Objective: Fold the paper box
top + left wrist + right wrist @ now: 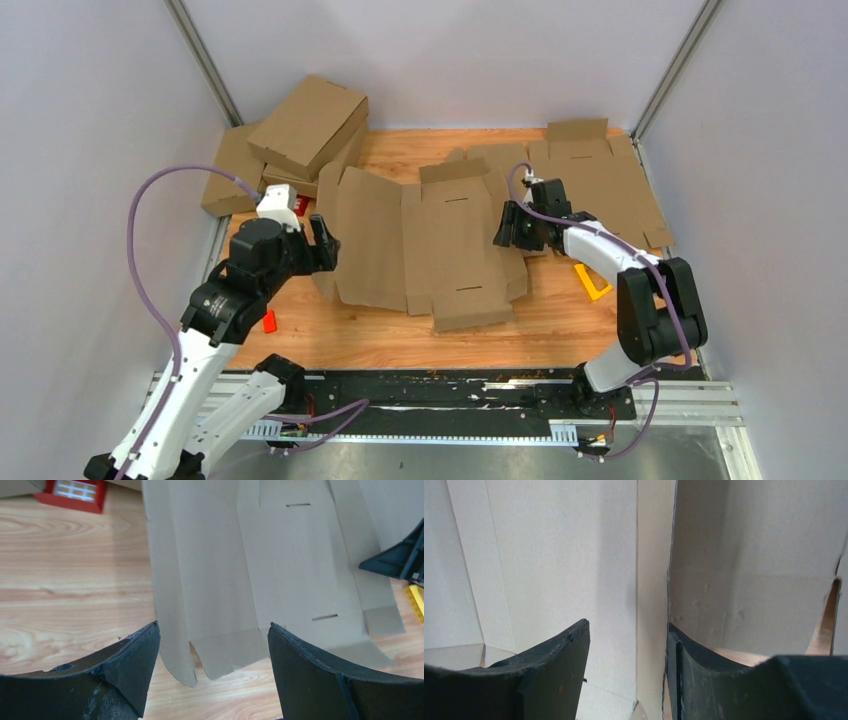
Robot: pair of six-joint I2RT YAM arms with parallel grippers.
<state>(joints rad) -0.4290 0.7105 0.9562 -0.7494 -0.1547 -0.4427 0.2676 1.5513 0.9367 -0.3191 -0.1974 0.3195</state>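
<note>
Cardboard: the paper box (440, 240) lies opened out on the middle of the table (380, 335), slots facing up. Its left long panel is tipped up a little and the rest is nearly flat.
Left gripper (325, 245): it sits at the sheet's left edge with its fingers wide apart and nothing between them.
Right gripper (508, 228): it sits at the sheet's right edge with its fingers apart. A cardboard edge stands in the gap close to one finger, but we see no clamp on it.
Done so far: very little, we judge. No wall stands square and no flap is tucked.
Left to do: we reckon the side walls need raising, the end flaps folding in and the lid closing.
Around: folded boxes (305, 125) are piled at the far left corner, and flat sheets (610, 180) lie at the far right corner.
</note>
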